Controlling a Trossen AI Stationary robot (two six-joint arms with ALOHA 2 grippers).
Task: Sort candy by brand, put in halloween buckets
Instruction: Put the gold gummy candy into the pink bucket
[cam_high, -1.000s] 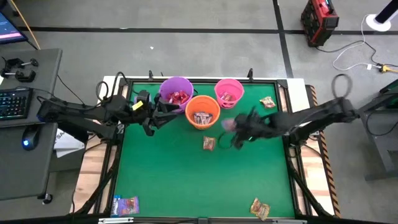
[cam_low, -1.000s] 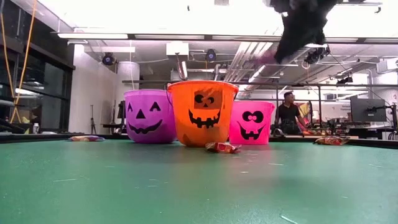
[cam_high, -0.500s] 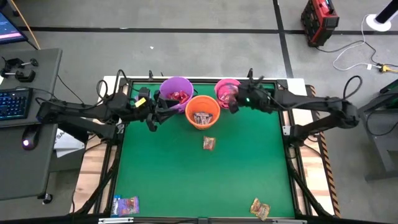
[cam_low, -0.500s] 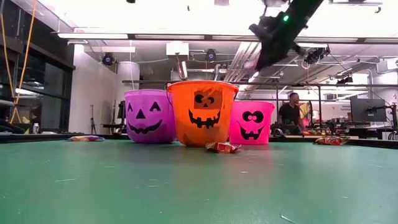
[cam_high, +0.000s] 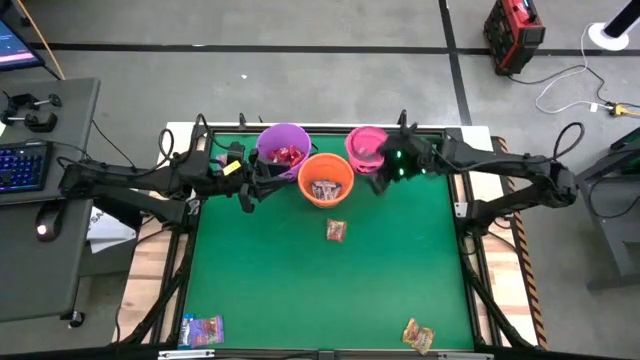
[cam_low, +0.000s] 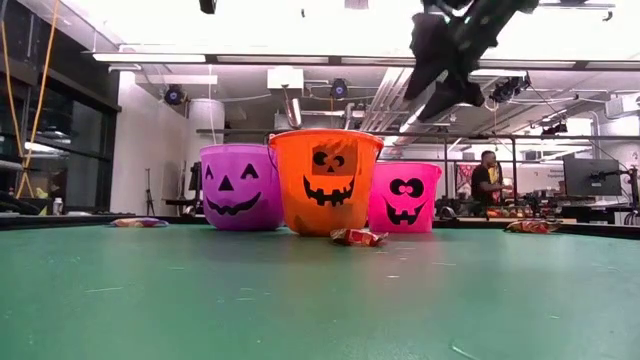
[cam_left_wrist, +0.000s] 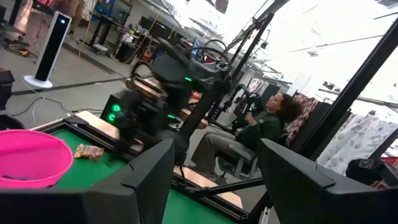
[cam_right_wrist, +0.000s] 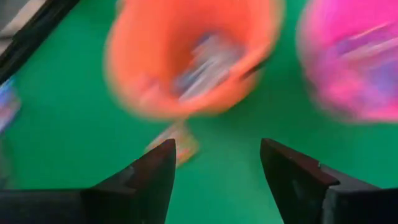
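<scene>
Table: green mat (cam_high: 330, 290), three pails grouped at its far edge
Purple bucket (cam_high: 284, 148): far left of the group, red wrappers inside
Orange bucket (cam_high: 326, 179): middle, slightly nearer than the others, touching the purple one, sweets inside
Pink bucket (cam_high: 366, 147): far right of the group, holding sweets
Loose candy: one piece (cam_high: 336, 231) on the mat just in front of the orange bucket; one blue-and-white piece (cam_high: 202, 329) at the near left corner; one brown/gold piece (cam_high: 418, 336) at the near right corner
Right gripper (cam_high: 381, 172): raised above the table beside the pink bucket, fingers spread apart, nothing between them
Left gripper (cam_high: 247, 186): hovering beside the purple bucket, fingers wide apart, empty
Background: seated person (cam_left_wrist: 261, 127) beyond the table
</scene>
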